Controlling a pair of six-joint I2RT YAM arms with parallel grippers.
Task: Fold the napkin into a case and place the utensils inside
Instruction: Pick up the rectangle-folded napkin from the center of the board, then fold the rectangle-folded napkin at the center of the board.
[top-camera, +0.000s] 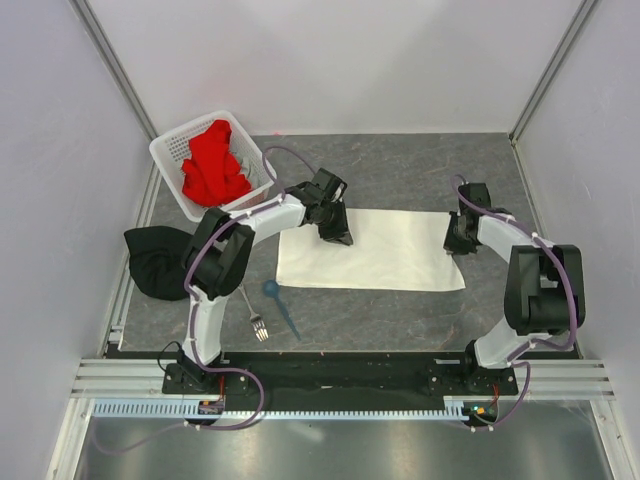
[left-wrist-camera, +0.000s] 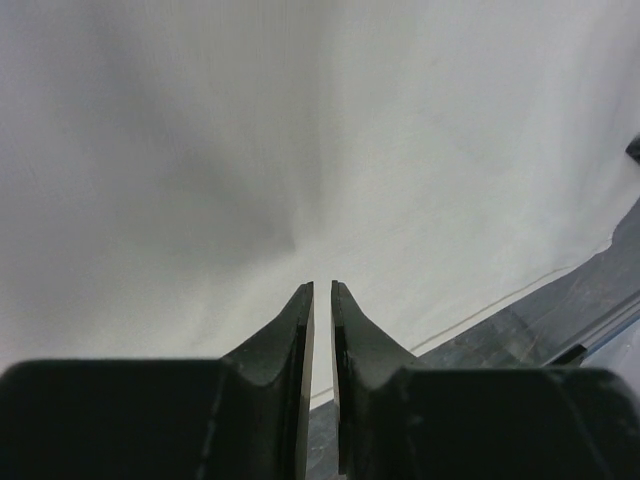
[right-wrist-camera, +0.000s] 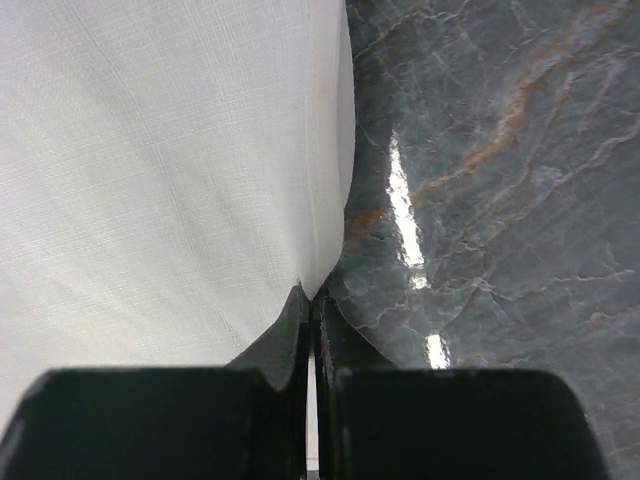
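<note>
Far-left corner: 1 white perforated basket (top-camera: 185, 130) holding 1 red cloth (top-camera: 213, 165). Nearer, at the left edge, 1 black cloth (top-camera: 155, 258) lies bunched on the grey marbled table (top-camera: 400, 165). White walls (top-camera: 330, 60) enclose 3 sides.

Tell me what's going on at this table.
Both arms are working on the cream napkin, which lies spread flat as a wide rectangle on the table. The left gripper is empty over the cloth, left of its middle, and the right gripper is shut on its right edge. No case is formed yet. The fork and blue spoon lie on the table by the left arm, not yet picked up.
</note>
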